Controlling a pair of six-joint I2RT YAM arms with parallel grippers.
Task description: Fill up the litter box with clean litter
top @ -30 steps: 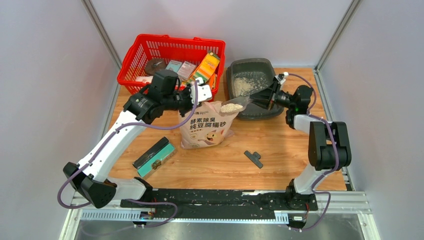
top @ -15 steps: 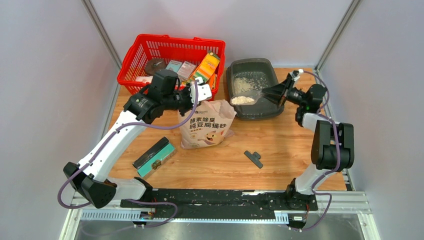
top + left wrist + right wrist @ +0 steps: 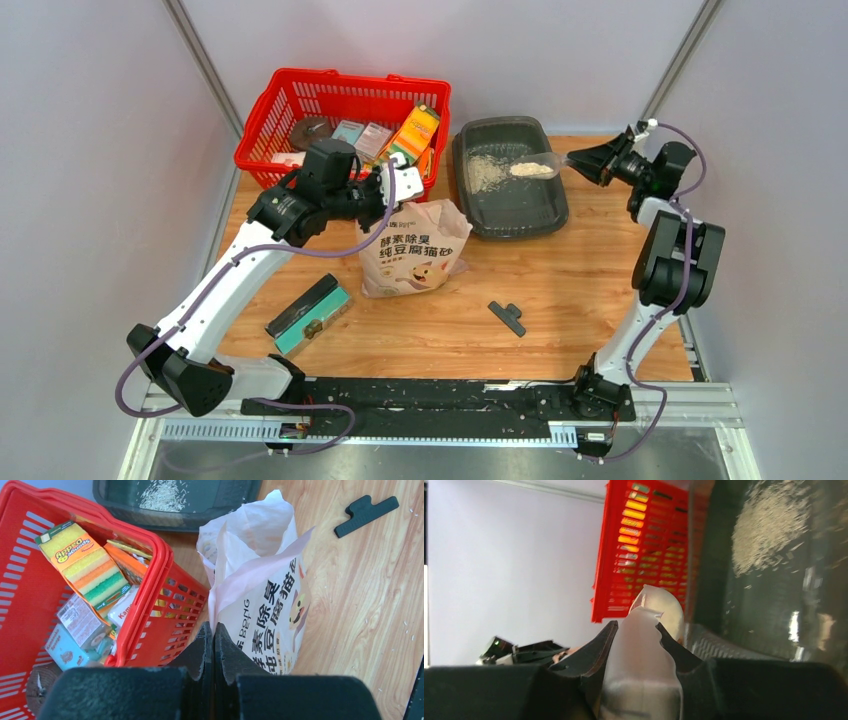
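The dark grey litter box (image 3: 510,205) sits at the back right of the table, with a patch of pale clean litter (image 3: 486,173) inside. My right gripper (image 3: 575,160) is shut on the handle of a translucent scoop (image 3: 533,169), which holds litter above the box's right side. In the right wrist view the scoop (image 3: 644,645) sits between the jaws, with the litter box (image 3: 774,610) and litter (image 3: 769,525) beyond. My left gripper (image 3: 395,195) is shut on the top edge of the pinkish-beige litter bag (image 3: 415,250) and holds it open and upright; the left wrist view shows this bag (image 3: 260,605) too.
A red mesh basket (image 3: 340,120) with sponges and packets stands at the back left, touching the bag. A teal-and-black box (image 3: 308,313) lies front left. A black clip (image 3: 508,317) lies front right of the bag. Walls enclose the table.
My right gripper carried the loaded scoop from above the bag's mouth to the right and back, over the litter box. The left gripper and bag stayed still.
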